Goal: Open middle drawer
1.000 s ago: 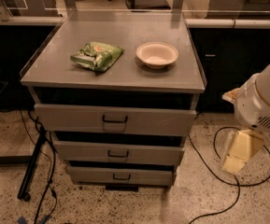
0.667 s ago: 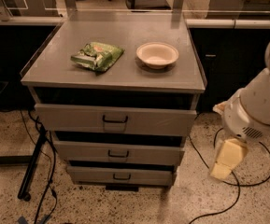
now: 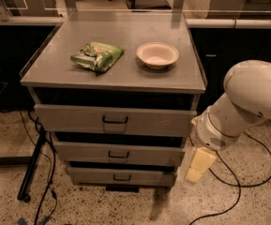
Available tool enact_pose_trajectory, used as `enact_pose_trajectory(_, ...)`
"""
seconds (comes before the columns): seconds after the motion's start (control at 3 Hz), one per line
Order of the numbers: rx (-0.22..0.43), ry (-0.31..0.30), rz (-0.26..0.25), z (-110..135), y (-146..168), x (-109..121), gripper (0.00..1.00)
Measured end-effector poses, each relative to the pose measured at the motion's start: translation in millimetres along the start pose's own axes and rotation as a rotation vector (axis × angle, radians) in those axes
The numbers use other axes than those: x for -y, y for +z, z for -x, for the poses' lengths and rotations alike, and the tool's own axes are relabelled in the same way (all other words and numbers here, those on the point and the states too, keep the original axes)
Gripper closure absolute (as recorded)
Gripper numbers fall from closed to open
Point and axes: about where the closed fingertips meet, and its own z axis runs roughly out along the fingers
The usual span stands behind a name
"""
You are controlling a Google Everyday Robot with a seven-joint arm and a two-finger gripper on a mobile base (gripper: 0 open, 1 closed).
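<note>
The middle drawer (image 3: 118, 153) is a wide grey metal drawer with a low front and a small dark bracket handle (image 3: 118, 156) at its centre, second of three in the grey cabinet. It stands nearly flush with the others. My gripper (image 3: 198, 165) hangs below the white arm (image 3: 240, 107), to the right of the cabinet, at about the height of the middle and lowest drawers and apart from them. It points down toward the floor.
The top drawer (image 3: 114, 120) has a taller front; the lowest drawer (image 3: 122, 176) sits under the middle one. On the cabinet top (image 3: 55, 69) lie a green bag (image 3: 96, 56) and a white bowl (image 3: 157, 55). Cables (image 3: 43, 172) run over the floor on both sides.
The arm and gripper have moved left, toward the right side of the cabinet. The drawers have not moved.
</note>
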Motion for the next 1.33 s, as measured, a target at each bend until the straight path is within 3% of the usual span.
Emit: enact_pose_trajectory(1.33, 0.065, 0.048, -0.055, -19, 27, -9, 0.00)
